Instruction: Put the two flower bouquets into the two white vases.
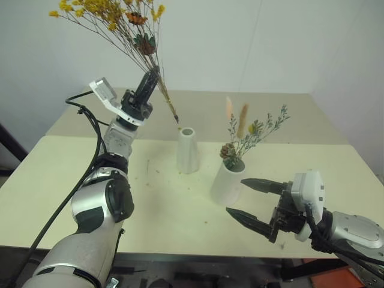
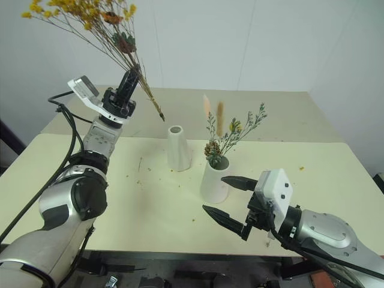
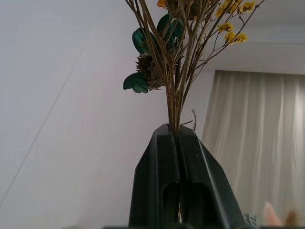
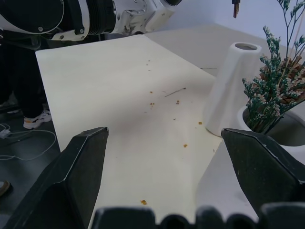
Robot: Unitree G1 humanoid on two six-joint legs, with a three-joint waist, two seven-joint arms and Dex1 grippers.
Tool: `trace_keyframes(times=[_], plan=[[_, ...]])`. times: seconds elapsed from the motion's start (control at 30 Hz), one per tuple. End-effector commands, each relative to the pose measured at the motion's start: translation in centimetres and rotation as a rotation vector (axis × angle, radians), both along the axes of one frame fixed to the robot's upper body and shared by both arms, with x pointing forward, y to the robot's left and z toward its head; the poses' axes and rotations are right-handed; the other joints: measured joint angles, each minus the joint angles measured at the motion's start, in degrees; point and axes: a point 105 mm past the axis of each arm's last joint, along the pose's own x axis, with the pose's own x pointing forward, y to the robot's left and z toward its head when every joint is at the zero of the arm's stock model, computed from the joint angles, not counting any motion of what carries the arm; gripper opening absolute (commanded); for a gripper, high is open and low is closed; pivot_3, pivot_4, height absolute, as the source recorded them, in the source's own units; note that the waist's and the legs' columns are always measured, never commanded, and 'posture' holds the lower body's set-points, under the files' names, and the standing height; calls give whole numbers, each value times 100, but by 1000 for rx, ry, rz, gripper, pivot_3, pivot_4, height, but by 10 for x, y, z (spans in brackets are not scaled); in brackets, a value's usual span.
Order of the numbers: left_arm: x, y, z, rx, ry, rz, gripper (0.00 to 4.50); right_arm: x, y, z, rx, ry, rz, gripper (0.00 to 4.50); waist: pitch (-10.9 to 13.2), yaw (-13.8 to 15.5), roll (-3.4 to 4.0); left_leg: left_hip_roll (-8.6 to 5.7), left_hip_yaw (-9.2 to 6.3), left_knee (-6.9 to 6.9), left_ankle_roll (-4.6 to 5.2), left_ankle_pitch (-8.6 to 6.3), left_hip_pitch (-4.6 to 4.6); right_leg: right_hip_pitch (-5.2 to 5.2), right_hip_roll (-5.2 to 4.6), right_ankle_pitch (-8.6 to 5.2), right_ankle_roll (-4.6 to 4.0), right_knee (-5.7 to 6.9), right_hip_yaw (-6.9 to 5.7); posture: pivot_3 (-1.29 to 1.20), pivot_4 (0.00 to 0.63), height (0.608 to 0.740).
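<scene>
Stereo head views and both wrist views, read left to right. My left hand [image 1: 147, 81] is raised above the far part of the cream worktop [image 1: 168, 210], its two black fingers pressed together on the stems of the dried yellow-orange bouquet [image 1: 114, 18]. The blossoms fan up and away past the fingertips, with a few green leaves and a brown seed head just beyond the grip in the left wrist view. The cut stem ends [image 1: 174, 114] trail down out of the back of the hand, slanting toward the slim vase [image 1: 187, 151]; their tips hang just above and slightly to the left of its narrow mouth, not inside it as far as I can see.

The slim vase stands upright on the worktop, below and to the right of my left hand. Just beside it, on its right and nearer to me, stands the stout vase [image 1: 227, 183], already carrying the grey-green sprig [image 1: 249, 135] with its brown pinecone, yellow ball flower and pink-tan plumes, all rising from the wide mouth.

My right hand [image 1: 249, 201] hovers well above the near right part of the worktop, fingers spread wide and holding nothing. It points toward the two vases; the stout vase lies just beyond its fingertips. Small orange crumbs [image 4: 151, 93] dot the worktop ahead of this hand.
</scene>
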Motion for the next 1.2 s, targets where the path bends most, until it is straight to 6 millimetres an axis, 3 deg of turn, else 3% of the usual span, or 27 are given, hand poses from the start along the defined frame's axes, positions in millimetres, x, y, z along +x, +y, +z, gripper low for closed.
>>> trace_keyframes(times=[0.03, 0.2, 1.2], plan=[[-2, -6, 20, 12, -54, 9, 28, -6, 4, 10, 8, -69, 9, 4500, 0, 1, 0, 0, 0, 0, 0, 0, 0, 0, 0, 0, 0, 0, 0, 0, 150, 740], [4, -18, 18, 61, -18, 33, 28, -6, 4, 8, -5, -72, -15, 4500, 0, 9, 0, 0, 0, 0, 0, 0, 0, 0, 0, -7, 12, 1, 0, 0, 150, 740], [19, -40, -33, 259, 124, 102, 28, -9, -1, 5, -20, -78, -66, 4500, 0, 7, 0, 0, 0, 0, 0, 0, 1, 0, 0, -7, 13, 2, 0, 0, 150, 740]])
